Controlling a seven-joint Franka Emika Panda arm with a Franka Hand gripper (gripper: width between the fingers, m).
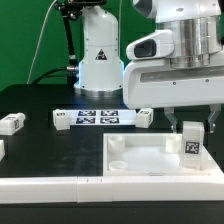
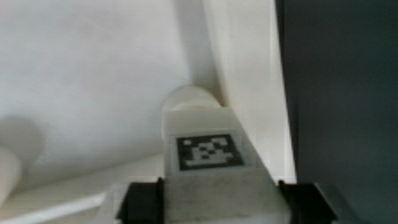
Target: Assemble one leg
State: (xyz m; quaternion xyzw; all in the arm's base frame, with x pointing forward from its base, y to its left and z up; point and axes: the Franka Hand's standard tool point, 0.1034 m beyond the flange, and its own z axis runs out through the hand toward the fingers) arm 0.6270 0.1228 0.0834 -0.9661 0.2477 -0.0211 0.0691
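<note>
White tagged leg upright at panel corner.

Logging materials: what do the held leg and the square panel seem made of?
The leg: probably matte white plastic, smooth, no grain, with a printed black-and-white tag. The square panel: likely the same plastic; smooth moulded round sockets suggest it.

The white Franka arm hangs at the exterior view's right with its wrist pointing straight down, and its two-finger gripper with black fingertips stands vertical, jaws clamped on either side of the small white tagged plastic leg.
</note>
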